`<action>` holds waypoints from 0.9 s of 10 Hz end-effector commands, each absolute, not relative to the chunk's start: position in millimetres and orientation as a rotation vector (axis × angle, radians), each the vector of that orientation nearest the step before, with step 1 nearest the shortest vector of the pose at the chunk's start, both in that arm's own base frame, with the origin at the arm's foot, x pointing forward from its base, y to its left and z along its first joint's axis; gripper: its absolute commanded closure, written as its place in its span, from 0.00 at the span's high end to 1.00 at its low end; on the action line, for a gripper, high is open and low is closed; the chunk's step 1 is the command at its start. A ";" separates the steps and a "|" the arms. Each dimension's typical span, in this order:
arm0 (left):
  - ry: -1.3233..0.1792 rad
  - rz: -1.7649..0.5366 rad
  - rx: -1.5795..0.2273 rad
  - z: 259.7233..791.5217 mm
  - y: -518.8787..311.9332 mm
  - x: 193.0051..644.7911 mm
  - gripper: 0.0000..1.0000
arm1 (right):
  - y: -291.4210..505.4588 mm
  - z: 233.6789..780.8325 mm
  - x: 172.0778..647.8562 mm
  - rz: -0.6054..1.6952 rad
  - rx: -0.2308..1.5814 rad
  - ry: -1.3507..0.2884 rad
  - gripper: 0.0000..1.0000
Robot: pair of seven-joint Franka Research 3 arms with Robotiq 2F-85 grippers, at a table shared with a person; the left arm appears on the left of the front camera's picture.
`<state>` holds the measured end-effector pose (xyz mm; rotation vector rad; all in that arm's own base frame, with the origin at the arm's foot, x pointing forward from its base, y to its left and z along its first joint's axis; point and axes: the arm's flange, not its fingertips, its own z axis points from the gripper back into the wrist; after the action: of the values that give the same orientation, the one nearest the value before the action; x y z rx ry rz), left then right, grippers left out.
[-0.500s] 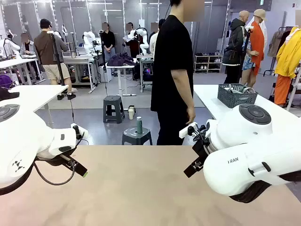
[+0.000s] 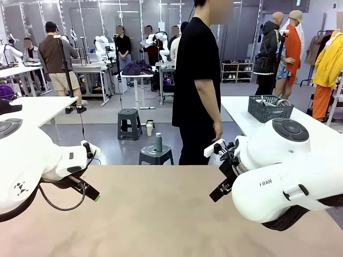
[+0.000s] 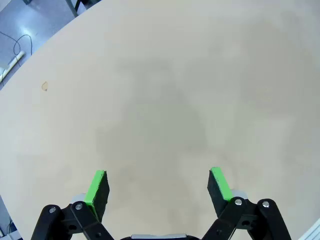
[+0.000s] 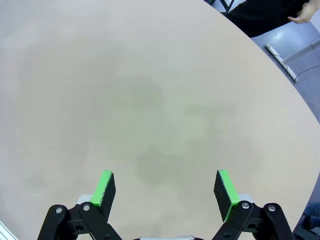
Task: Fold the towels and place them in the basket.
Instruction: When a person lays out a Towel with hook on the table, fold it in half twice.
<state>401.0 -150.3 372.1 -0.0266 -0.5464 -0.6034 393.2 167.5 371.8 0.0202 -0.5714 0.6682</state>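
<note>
can read "ran" on the right arm. over the tan table, fingers wide apart on left gripper and right gripper. grey basket beyond.

The left arm and right arm come in low from each side, wrists angled toward the middle. The left gripper has its jaws spread wide, empty; the right gripper is the same.

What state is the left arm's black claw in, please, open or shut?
Open: the left claw has its green-padded fingers wide apart over the beige tabletop, with nothing between them.
</note>
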 end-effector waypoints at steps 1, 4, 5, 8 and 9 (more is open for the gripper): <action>-0.546 -0.603 -0.027 372.1 -150.0 401.1 1.00 | 167.4 371.8 393.3 0.666 0.021 -0.571 1.00; -0.546 -0.603 -0.027 372.1 -150.0 401.1 1.00 | 167.4 371.8 393.3 0.666 0.021 -0.571 1.00; -0.546 -0.603 -0.027 372.1 -150.3 401.0 1.00 | 167.5 371.8 393.2 0.668 0.020 -0.571 1.00; -0.470 -0.586 -0.151 417.6 -134.5 421.5 1.00 | 159.7 413.8 409.1 0.567 0.114 -0.511 1.00; -0.471 -0.560 -0.220 434.4 -124.5 423.6 1.00 | 153.2 427.0 412.9 0.544 0.174 -0.487 1.00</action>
<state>417.5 -145.6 413.6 -0.1430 -0.5025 -0.5671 409.5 163.8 409.9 0.0946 -0.5211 0.5721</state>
